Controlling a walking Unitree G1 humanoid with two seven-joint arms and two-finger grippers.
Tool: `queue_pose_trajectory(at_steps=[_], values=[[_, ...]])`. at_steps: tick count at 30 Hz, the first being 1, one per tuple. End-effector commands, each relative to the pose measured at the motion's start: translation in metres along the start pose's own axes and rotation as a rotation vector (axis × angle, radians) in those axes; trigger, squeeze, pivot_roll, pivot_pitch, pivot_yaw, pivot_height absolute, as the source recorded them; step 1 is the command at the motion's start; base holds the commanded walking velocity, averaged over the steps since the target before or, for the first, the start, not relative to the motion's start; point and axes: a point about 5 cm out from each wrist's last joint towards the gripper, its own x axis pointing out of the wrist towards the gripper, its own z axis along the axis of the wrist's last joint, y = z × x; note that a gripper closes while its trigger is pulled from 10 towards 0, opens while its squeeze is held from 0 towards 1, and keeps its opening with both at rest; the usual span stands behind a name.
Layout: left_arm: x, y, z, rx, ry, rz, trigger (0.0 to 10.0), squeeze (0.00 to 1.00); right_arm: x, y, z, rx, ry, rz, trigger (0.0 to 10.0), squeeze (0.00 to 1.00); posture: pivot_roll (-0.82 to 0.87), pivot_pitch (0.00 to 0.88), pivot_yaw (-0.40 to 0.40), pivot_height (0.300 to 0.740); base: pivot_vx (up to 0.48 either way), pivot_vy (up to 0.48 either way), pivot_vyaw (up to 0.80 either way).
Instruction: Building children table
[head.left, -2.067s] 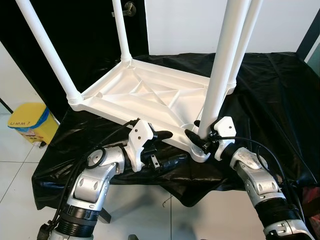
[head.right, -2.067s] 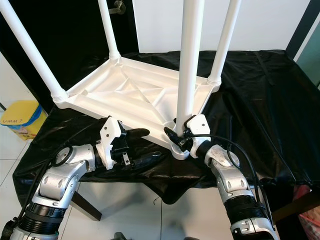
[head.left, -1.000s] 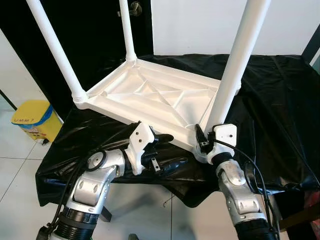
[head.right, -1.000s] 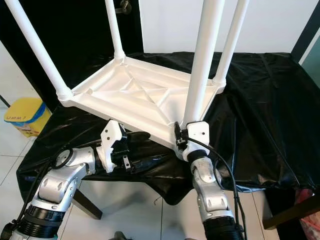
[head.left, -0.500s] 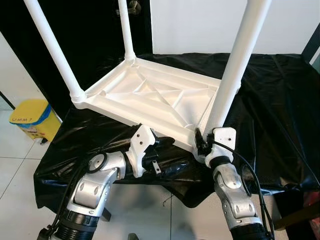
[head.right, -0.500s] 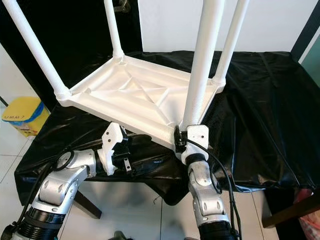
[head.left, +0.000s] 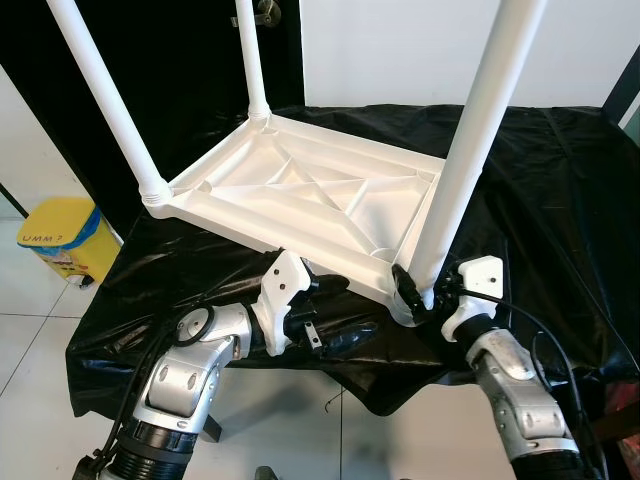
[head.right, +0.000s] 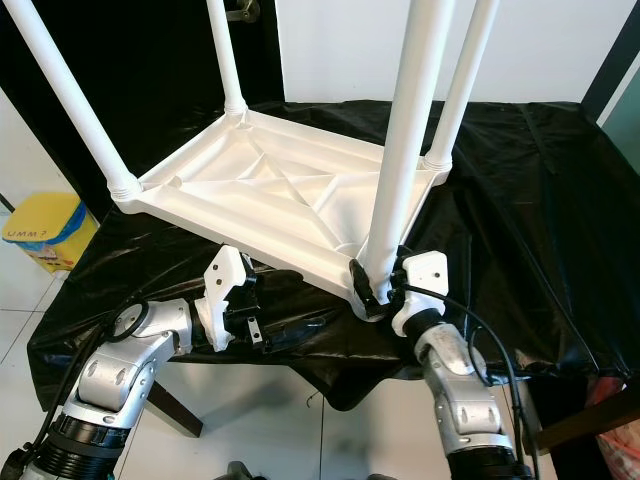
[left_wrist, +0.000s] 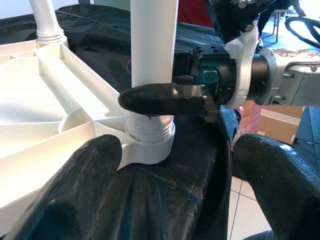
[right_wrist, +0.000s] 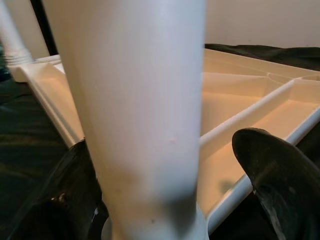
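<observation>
Left wrist view: right gripper (left_wrist: 150, 107) straddles table leg (left_wrist: 152, 55).

The right gripper (head.left: 420, 290) has swung rightward around the near table leg (head.left: 470, 150).

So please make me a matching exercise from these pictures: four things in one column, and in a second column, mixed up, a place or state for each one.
Things
1. white table
2. black sheet
3. yellow bin
4. right gripper

Places or states
A. on the floor, to the robot's left
B. at the base of the nearest table leg
C. upside down, legs pointing up
D. spread under the white table

Pairs: 1-C, 2-D, 3-A, 4-B
</observation>
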Motion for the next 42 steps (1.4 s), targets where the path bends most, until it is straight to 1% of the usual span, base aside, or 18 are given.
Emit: queue_pose_trajectory(at_steps=[1, 2, 5, 6, 7, 9, 10, 22, 23, 25, 26, 31, 33, 35, 37, 38, 39, 42], values=[[0.000, 0.005, -0.001, 0.008, 0.007, 0.061, 10.0, 0.00, 0.001, 0.000, -0.004, 0.003, 0.027, 0.064, 10.0, 0.00, -0.14, 0.010, 0.030, 0.740, 0.000, 0.000, 0.00], [0.001, 0.007, -0.001, 0.007, 0.008, 0.058, 10.0, 0.00, 0.007, -0.002, -0.004, -0.026, 0.042, 0.128, 10.0, 0.00, -0.14, 0.012, 0.039, 0.740, 0.000, 0.000, 0.00], [0.001, 0.008, -0.001, 0.009, 0.010, 0.054, 10.0, 0.00, 0.013, -0.005, -0.004, -0.042, 0.052, 0.165, 10.0, 0.00, -0.15, 0.013, 0.040, 0.740, 0.000, 0.000, 0.00], [0.001, 0.009, 0.000, 0.010, 0.011, 0.050, 10.0, 0.00, 0.020, -0.008, -0.002, -0.069, 0.055, 0.195, 8.9, 0.00, -0.15, 0.015, 0.046, 0.740, 0.000, 0.000, 0.00], [0.000, 0.010, 0.000, 0.013, 0.013, 0.047, 10.0, 0.00, 0.025, -0.011, 0.000, -0.085, 0.054, 0.214, 3.8, 0.00, -0.15, 0.016, 0.047, 0.740, 0.000, 0.000, 0.00], [0.000, 0.010, 0.000, 0.013, 0.013, 0.047, 10.0, 0.00, 0.025, -0.011, 0.000, -0.085, 0.054, 0.214, 3.8, 0.00, -0.15, 0.016, 0.047, 0.740, 0.000, 0.000, 0.00], [0.000, 0.010, 0.000, 0.016, 0.015, 0.048, 10.0, 0.00, 0.029, -0.012, 0.001, -0.099, 0.054, 0.237, 0.0, 0.00, -0.15, 0.017, 0.045, 0.740, 0.000, 0.000, 0.00], [-0.004, 0.013, 0.001, 0.021, 0.011, 0.070, 10.0, 0.00, 0.035, -0.007, 0.002, -0.107, 0.058, 0.292, 0.0, 0.00, -0.13, 0.018, 0.031, 0.740, 0.000, 0.000, 0.00], [-0.004, 0.013, 0.001, 0.022, 0.010, 0.074, 10.0, 0.00, 0.037, -0.006, 0.001, -0.104, 0.059, 0.293, 3.5, 0.00, -0.14, 0.019, 0.028, 0.740, 0.000, 0.000, 0.00], [-0.004, 0.013, 0.001, 0.022, 0.010, 0.074, 10.0, 0.00, 0.037, -0.006, 0.001, -0.104, 0.059, 0.293, 3.5, 0.00, -0.14, 0.019, 0.028, 0.740, 0.000, 0.000, 0.00], [-0.004, 0.014, 0.001, 0.023, 0.009, 0.078, 10.0, 0.00, 0.038, -0.004, 0.001, -0.099, 0.061, 0.291, 10.0, 0.00, -0.14, 0.018, 0.025, 0.740, 0.000, 0.000, 0.00], [-0.001, 0.016, 0.002, 0.025, -0.001, 0.092, 10.0, 0.00, 0.045, 0.001, 0.002, -0.103, 0.065, 0.198, 10.0, 0.00, -0.15, 0.020, 0.016, 0.740, 0.000, 0.000, 0.00], [-0.001, 0.016, 0.002, 0.025, -0.001, 0.092, 10.0, 0.00, 0.045, 0.001, 0.002, -0.103, 0.065, 0.198, 10.0, 0.00, -0.15, 0.020, 0.016, 0.740, 0.000, 0.000, 0.00], [0.000, 0.016, 0.002, 0.025, -0.006, 0.096, 10.0, 0.00, 0.047, 0.001, 0.002, -0.109, 0.072, 0.149, 10.0, 0.00, -0.16, 0.023, 0.018, 0.740, 0.000, 0.000, 0.00], [0.001, 0.016, 0.003, 0.021, -0.016, 0.099, 10.0, 0.00, 0.050, 0.005, 0.003, -0.105, 0.060, 0.055, 10.0, 0.00, -0.17, 0.028, 0.020, 0.740, 0.000, 0.000, 0.00], [0.001, 0.016, 0.003, 0.021, -0.016, 0.099, 10.0, 0.00, 0.050, 0.005, 0.003, -0.105, 0.060, 0.055, 10.0, 0.00, -0.17, 0.028, 0.020, 0.740, 0.000, 0.000, 0.00], [0.001, 0.016, 0.003, 0.019, -0.018, 0.100, 10.0, 0.00, 0.050, 0.007, 0.003, -0.086, 0.051, -0.010, 10.0, 0.00, -0.18, 0.027, 0.021, 0.740, 0.000, 0.000, 0.00], [0.000, 0.017, 0.003, 0.019, -0.019, 0.101, 10.0, 0.00, 0.050, 0.009, 0.003, -0.070, 0.045, -0.062, 10.0, 0.00, -0.18, 0.029, 0.022, 0.740, 0.000, 0.000, 0.00]])
